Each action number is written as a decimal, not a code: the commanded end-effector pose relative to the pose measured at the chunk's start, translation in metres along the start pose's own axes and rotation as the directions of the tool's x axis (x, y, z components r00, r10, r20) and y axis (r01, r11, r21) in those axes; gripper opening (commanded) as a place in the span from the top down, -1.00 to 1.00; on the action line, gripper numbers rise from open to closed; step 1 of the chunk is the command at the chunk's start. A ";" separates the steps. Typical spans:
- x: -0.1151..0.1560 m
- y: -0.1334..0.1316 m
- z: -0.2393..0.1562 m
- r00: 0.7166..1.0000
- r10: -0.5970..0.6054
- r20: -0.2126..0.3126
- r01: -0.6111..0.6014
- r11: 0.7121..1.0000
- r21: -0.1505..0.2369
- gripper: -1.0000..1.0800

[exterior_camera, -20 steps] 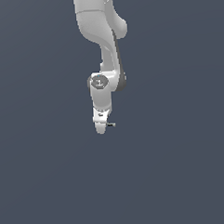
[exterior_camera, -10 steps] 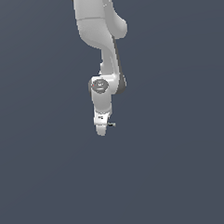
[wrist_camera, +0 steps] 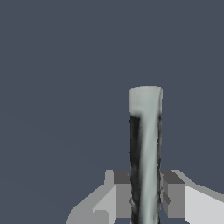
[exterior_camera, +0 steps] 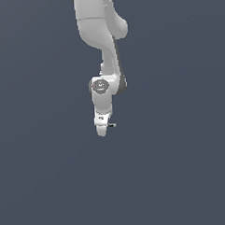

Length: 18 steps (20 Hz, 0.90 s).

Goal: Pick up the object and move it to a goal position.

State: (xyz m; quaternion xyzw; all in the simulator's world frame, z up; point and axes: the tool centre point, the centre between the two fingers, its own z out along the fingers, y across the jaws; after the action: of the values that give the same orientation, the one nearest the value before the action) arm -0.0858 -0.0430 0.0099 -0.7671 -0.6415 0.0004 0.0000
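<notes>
risk: slip is what i worry about most; the rod (wrist_camera: 145,153) is thin and round, so a sideways swing or a jolt on the way to the goal could let it pivot or slide out of my pads, judging by how little of it is clamped.
second risk: the goal is not marked in either view, so i may carry it to the wrong spot.
end effector: my end effector (wrist_camera: 145,197) is narrow, closed down onto the rod, one finger (wrist_camera: 118,192) on each side and both touching it.
object: the rod stands out past my fingertips; in the exterior view only its dark tip (exterior_camera: 112,125) shows, poking toward the exterior view's right.
arm: my arm (exterior_camera: 101,49) hangs down from above.
bench: no bench surface can be made out.
</notes>
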 end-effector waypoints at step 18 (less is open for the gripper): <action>0.061 0.023 -0.108 1.000 -0.003 -0.002 0.003 1.000 0.001 1.00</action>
State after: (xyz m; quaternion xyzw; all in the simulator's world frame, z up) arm -0.0563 0.0047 0.1031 -0.7663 -0.6424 0.0004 0.0007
